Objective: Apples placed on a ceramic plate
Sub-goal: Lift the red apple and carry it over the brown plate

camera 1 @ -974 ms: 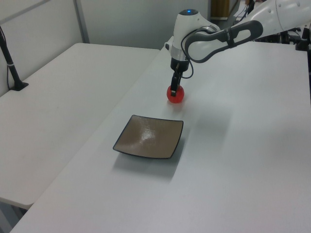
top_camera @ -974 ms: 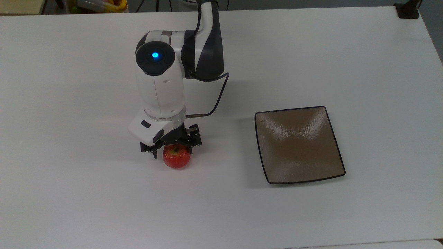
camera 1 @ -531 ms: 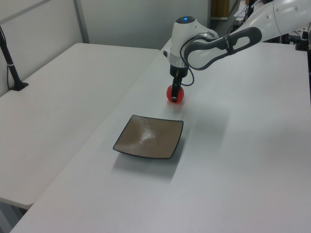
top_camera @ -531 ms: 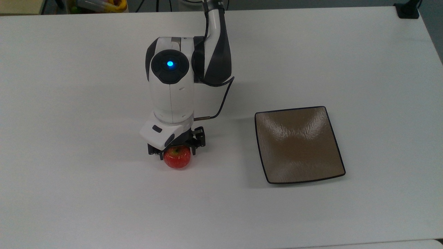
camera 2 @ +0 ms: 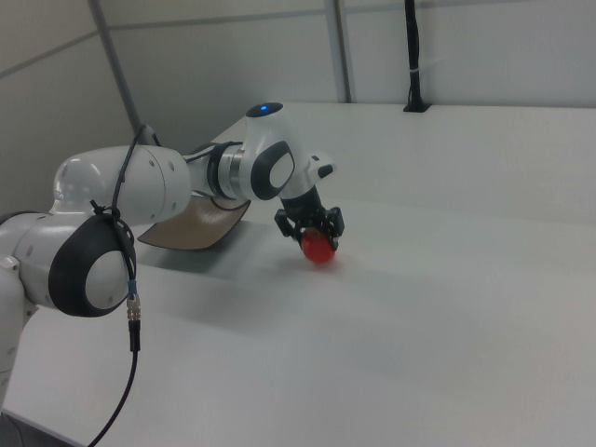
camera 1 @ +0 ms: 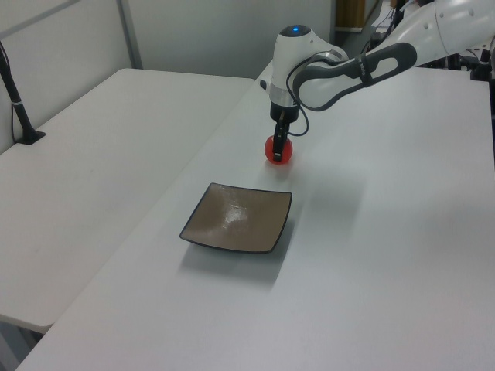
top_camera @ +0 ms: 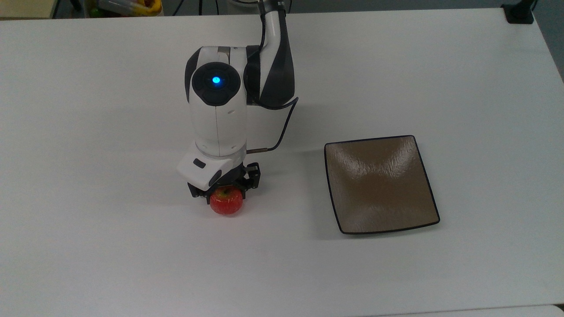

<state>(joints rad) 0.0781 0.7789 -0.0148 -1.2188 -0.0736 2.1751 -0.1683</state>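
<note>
So the gripper (top_camera: 225, 192) is down over the apple (top_camera: 226, 202) on the white worktop (top_camera: 110, 246), and it looks clamped on it. Just the upper edge of the fruit is tucked under the gripper in the top view, so the contact itself is hard to make out. The ceramic plate (top_camera: 381, 185) sits bare, well apart toward the top view's right. In the right view the arm (camera 2: 121, 186) covers most of the plate.

Glossy red apple (top_camera: 226, 203); glazed, rippled ceramic plate (top_camera: 381, 185); matt white table (top_camera: 88, 132).
</note>
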